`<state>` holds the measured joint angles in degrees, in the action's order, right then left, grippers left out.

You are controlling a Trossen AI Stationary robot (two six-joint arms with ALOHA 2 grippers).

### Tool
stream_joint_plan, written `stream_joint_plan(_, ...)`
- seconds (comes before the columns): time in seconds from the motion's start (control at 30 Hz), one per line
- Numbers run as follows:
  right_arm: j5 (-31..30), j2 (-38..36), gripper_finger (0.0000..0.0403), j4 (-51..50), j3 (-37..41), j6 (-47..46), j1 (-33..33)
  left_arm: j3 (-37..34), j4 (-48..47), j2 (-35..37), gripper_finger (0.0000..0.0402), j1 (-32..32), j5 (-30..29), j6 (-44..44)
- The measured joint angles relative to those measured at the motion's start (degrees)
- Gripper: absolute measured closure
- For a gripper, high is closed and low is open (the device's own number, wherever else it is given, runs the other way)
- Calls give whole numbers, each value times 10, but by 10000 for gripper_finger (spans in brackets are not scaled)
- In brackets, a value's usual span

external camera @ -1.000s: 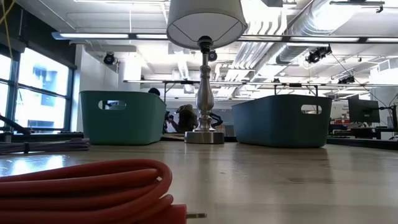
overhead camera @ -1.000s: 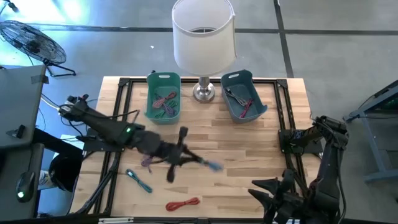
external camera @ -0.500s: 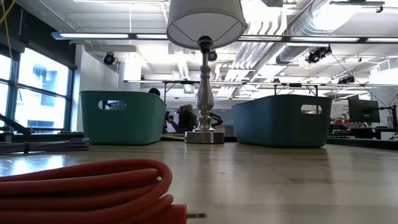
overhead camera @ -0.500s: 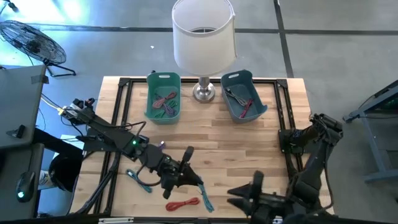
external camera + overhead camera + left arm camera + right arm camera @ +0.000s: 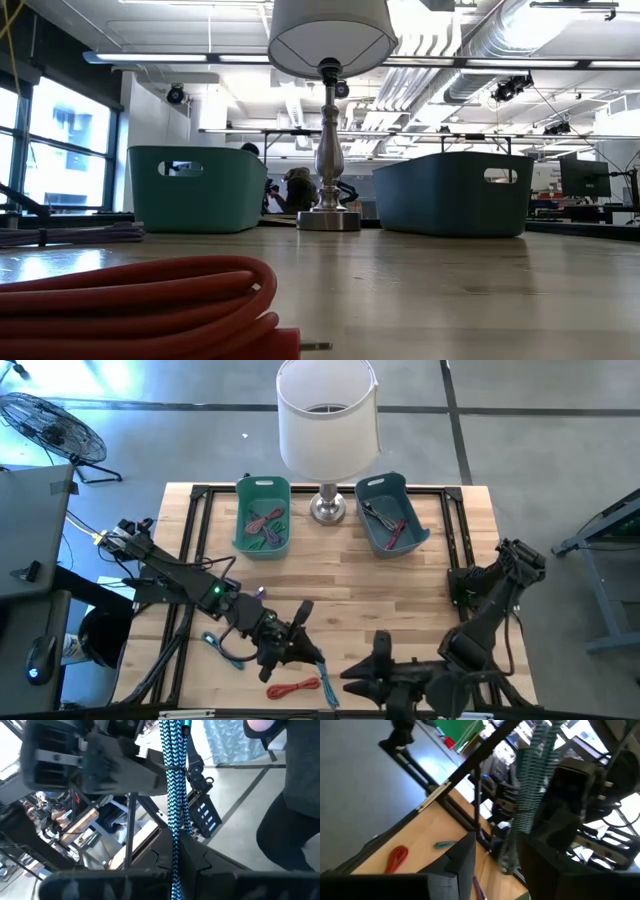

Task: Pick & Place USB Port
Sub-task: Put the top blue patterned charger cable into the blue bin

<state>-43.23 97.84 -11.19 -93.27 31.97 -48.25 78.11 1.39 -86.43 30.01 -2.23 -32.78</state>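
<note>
**Blue cable being passed from one arm to the other**

Near the front edge of the counter (image 5: 440, 575), the left gripper (image 5: 305, 652) holds a blue braided cable (image 5: 175, 805); its jaws are shut tight on it, and the cable hangs out between them. The right gripper (image 5: 352, 672) has swung in along the front edge and sits just beside the hanging cable. In its own wrist view the cable (image 5: 527, 795) runs between its two dark fingers (image 5: 457, 862), with the jaws about half open and a gap showing on at least one side, so I would not call it gripped.

This looks like a handover in mid-air. Next, I reckon, the right jaws must close firmly on the cable before the left lets go, then carry it to one of the two teal bins (image 5: 262, 515) by the lamp (image 5: 328, 420). A red cable (image 5: 293, 687) and a small teal cable (image 5: 222, 650) lie on the counter nearby.
</note>
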Motion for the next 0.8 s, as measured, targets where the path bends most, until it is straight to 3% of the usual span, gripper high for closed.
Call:
stream_joint_plan(0.2,2,0,267,22,0,6,19,0,-3,0,401,0,14,0)
stream_joint_plan(0.67,182,0,267,38,0,1,81,0,-33,0,401,0,15,-4)
stream_joint_plan(0.8,199,0,267,38,0,0,85,-13,-24,0,401,0,15,-4)
